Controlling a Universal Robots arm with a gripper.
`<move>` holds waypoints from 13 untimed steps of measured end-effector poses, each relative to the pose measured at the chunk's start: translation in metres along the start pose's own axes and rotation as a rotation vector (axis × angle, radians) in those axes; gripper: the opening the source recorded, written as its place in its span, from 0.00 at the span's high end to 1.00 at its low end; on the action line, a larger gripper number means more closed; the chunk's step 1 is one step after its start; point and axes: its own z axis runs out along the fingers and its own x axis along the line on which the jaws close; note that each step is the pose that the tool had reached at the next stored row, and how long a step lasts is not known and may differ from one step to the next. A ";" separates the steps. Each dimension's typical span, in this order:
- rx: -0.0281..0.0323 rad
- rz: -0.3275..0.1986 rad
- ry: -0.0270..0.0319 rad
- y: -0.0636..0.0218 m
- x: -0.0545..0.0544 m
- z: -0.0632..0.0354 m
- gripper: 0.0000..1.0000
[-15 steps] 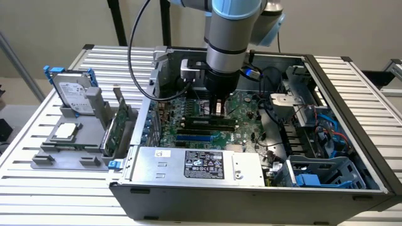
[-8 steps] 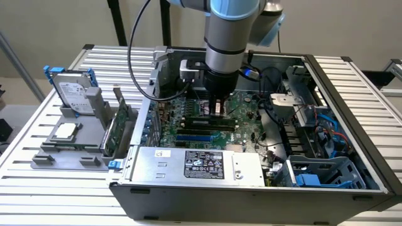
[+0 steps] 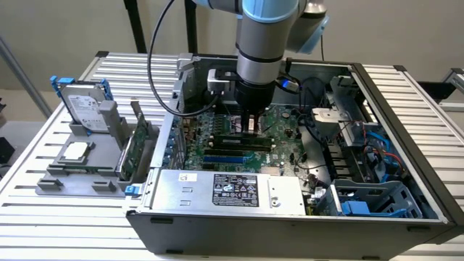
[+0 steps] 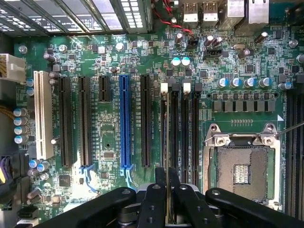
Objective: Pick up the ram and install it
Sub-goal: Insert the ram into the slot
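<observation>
My black hand pinches the thin green ram stick edge-on, directly over the black memory slots, aligned for seating.

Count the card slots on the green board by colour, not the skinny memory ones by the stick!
White card slot: 1
Blue card slot: 1
Black card slots: 4, one of them short
Total: 6 card slots, none holding the ram
</observation>
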 end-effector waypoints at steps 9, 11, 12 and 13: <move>0.0007 -0.004 0.0022 0.0000 0.000 -0.0004 1.00; 0.0011 -0.007 0.0023 0.0000 0.000 -0.0005 1.00; 0.0012 -0.008 0.0024 0.0000 0.000 -0.0005 1.00; 0.0013 -0.008 0.0024 0.0000 0.000 -0.0005 1.00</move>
